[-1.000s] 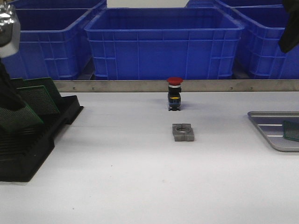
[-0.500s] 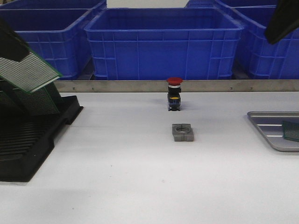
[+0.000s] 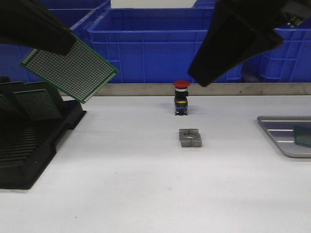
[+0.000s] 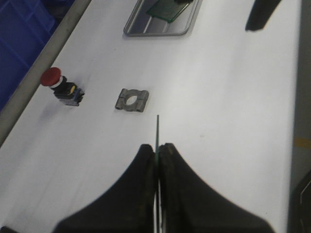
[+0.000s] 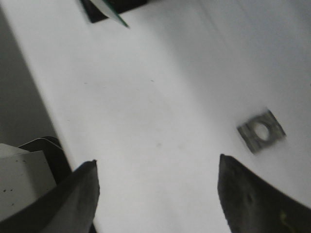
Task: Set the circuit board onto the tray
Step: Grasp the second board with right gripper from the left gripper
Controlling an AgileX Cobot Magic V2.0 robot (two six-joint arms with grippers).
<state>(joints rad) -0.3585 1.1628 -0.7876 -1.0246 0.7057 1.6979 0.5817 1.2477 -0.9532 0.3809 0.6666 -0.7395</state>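
A green perforated circuit board (image 3: 70,73) hangs tilted in the air above the table's left side, and my left gripper (image 3: 53,42) is shut on its upper edge. In the left wrist view the board (image 4: 157,130) shows edge-on between the closed fingers of the left gripper (image 4: 157,148). The silver tray (image 3: 277,128) lies at the table's right edge with another green board (image 3: 303,136) on it; the left wrist view shows the tray (image 4: 138,29) too. My right gripper (image 3: 209,68) hangs high over the table's middle right, open and empty (image 5: 158,165).
A black slotted rack (image 3: 29,145) at the left holds more boards (image 3: 41,103). A red push button (image 3: 181,97) and a grey metal block (image 3: 190,137) stand mid-table. Big blue bins (image 3: 170,43) line the back behind a metal rail (image 3: 136,89).
The left gripper has lifted the board out of the rack and carried it up and to the right. The right arm has swung in leftward from the upper right corner.
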